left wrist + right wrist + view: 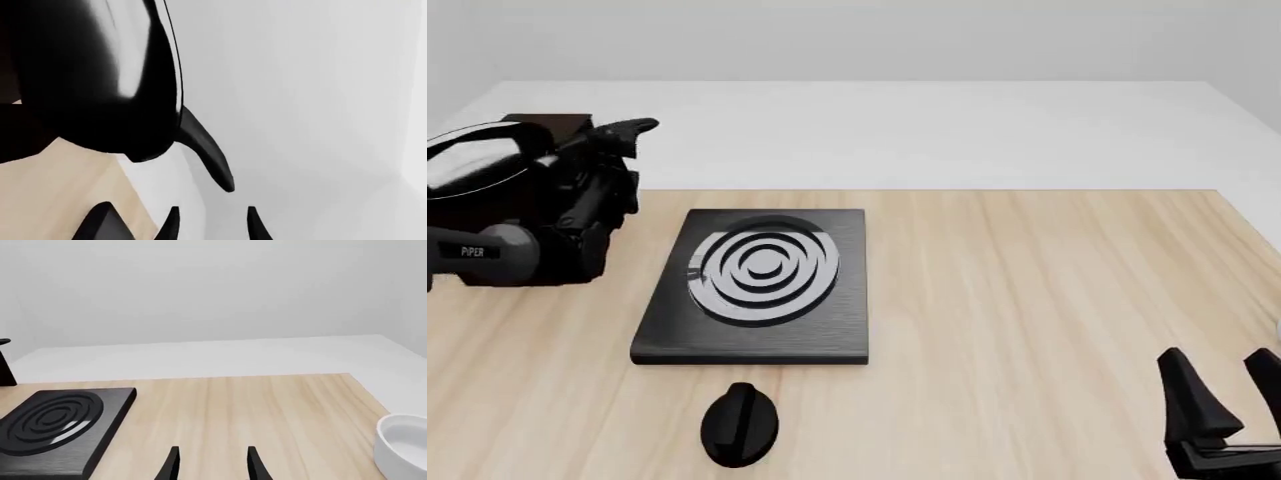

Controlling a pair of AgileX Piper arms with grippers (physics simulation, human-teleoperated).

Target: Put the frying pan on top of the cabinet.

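Left gripper point(210, 225) empty, fingers parted, beside frying pan point(100, 75)

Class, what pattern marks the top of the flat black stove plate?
Concentric silver rings on the stove plate; clearest in the front view.

The frying pan point(474, 165) is showing a black body with a glossy grey-white inside and a black handle. The stove plate point(761, 285) is appearing flat black, patterned with concentric silver rings. The knob point(739, 425) is showing plain black. The table point(1028, 300) is displaying pale wood grain. The bowl point(403, 445) is appearing white. Both grippers, left point(210, 222) and right point(1225, 385), are showing black.
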